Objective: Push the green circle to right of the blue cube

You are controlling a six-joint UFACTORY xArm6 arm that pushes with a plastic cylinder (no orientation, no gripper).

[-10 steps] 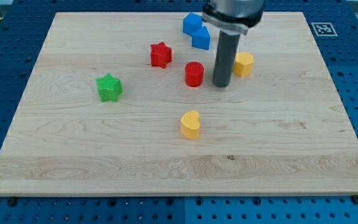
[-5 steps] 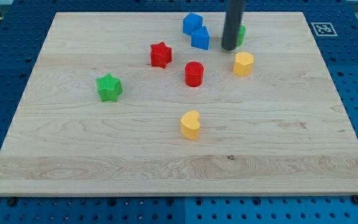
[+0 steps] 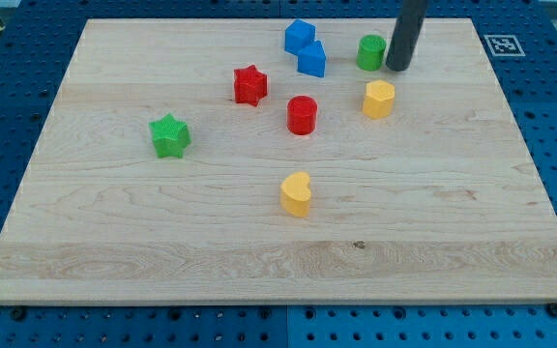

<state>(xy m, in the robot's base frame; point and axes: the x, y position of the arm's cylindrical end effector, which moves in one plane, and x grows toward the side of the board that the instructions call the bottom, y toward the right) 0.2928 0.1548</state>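
The green circle (image 3: pixel 370 52) stands near the view's top, right of centre. My tip (image 3: pixel 398 68) is just to its right, close to it or touching. Two blue blocks lie to the circle's left: a blue cube (image 3: pixel 299 36) and a second blue block (image 3: pixel 312 61) just below and right of it. The green circle is well to the right of both, with a gap between.
A yellow hexagon block (image 3: pixel 379 99) sits just below the green circle. A red cylinder (image 3: pixel 302 114), a red star (image 3: pixel 249 85), a green star (image 3: pixel 169 135) and a yellow heart (image 3: pixel 297 193) lie across the wooden board (image 3: pixel 114 251).
The rod moved from beside the red cylinder up and to the right, passing in front of the green circle, and now stands on the circle's right side. The blocks have not visibly shifted.
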